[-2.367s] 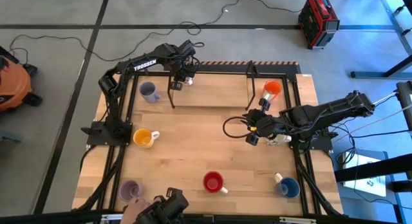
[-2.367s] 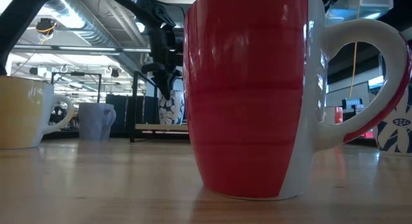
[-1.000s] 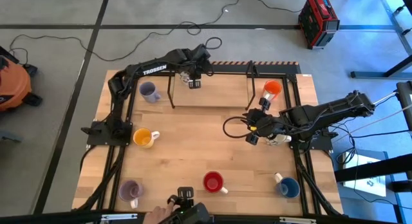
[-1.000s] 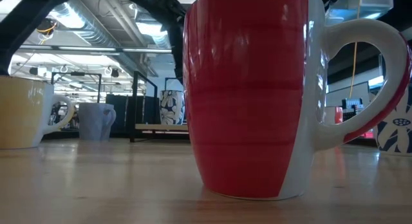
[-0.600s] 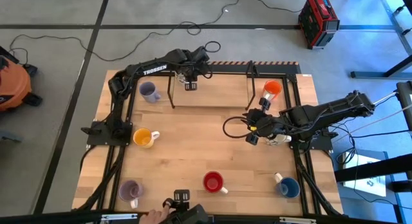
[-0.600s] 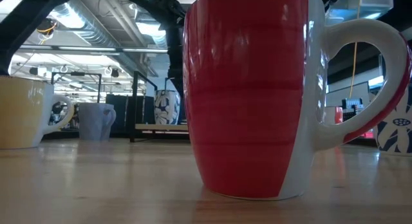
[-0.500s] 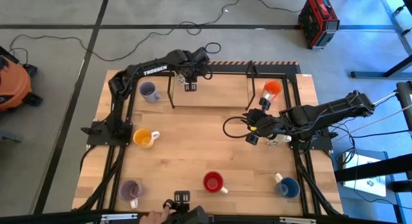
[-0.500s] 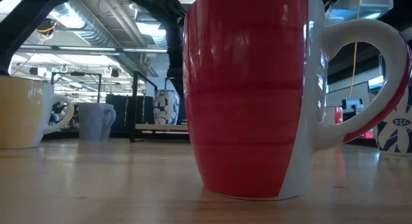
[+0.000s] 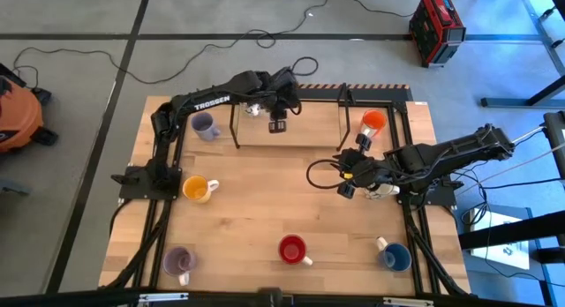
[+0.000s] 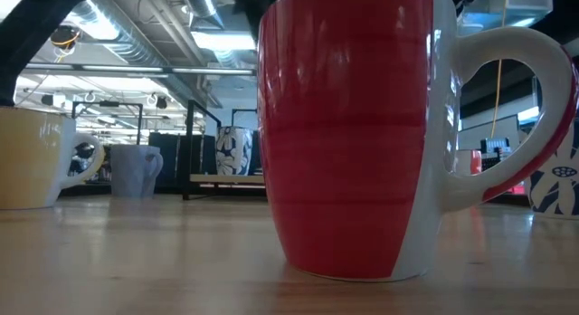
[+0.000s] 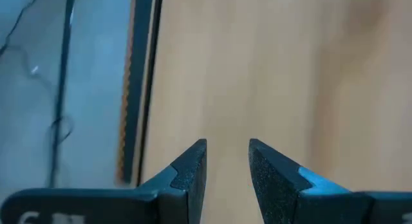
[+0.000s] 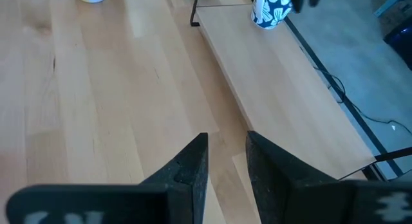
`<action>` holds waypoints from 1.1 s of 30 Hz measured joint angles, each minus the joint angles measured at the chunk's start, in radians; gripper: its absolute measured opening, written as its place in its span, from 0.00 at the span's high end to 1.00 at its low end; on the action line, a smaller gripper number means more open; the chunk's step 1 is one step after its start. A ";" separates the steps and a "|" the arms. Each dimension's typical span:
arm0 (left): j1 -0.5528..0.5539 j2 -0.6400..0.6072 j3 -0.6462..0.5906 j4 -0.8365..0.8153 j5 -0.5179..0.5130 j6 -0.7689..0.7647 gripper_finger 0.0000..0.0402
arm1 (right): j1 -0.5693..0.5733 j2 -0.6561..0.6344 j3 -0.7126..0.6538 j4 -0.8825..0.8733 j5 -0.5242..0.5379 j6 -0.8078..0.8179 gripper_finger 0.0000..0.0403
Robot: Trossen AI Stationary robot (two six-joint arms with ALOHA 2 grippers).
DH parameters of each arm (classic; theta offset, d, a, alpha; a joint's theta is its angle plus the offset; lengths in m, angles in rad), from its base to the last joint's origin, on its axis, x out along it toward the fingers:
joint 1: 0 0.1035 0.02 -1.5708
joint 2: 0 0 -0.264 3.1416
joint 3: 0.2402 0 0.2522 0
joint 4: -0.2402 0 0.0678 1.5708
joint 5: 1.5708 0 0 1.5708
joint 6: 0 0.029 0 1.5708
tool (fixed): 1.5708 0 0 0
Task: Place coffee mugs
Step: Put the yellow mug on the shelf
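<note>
Left gripper [image 9: 278, 124] narrowly parted, empty, above raised shelf [image 9: 309, 131]; patterned mug [image 12: 269, 9] shelved, red mug [image 9: 292, 249] and others unplaced.

Upright mugs on the tabletop. Pale purple mug [image 9: 205, 126] left of the left end effector [image 9: 277, 123]; orange-red mug [image 9: 373, 122] just behind the right end effector [image 9: 344, 189]. Yellow-orange mug [image 9: 196, 189], second purple mug [image 9: 179, 261], red mug [image 9: 292, 250] and blue mug [image 9: 396, 256] stand nearer the front edge.
</note>
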 joint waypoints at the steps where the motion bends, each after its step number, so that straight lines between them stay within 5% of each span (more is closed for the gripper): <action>1: -0.015 0.000 0.030 -0.004 0.036 -0.030 0.73 | 0.000 0.000 0.006 -0.006 -0.010 0.000 0.77; 9: -0.166 -0.013 0.119 -0.017 0.257 -0.175 0.73 | 0.001 -0.024 0.037 -0.003 -0.049 -0.018 0.77; 19: -0.342 -0.170 0.093 -0.011 0.218 -0.259 0.73 | 0.000 -0.038 0.037 -0.005 -0.052 -0.017 0.77; 23: -0.389 -0.294 -0.043 0.054 0.189 -0.281 0.73 | 0.000 -0.038 0.037 -0.001 -0.061 0.016 0.77; 33: -0.438 -0.712 -0.603 0.384 0.165 -0.462 0.73 | 0.000 -0.039 0.037 0.071 0.003 0.147 0.72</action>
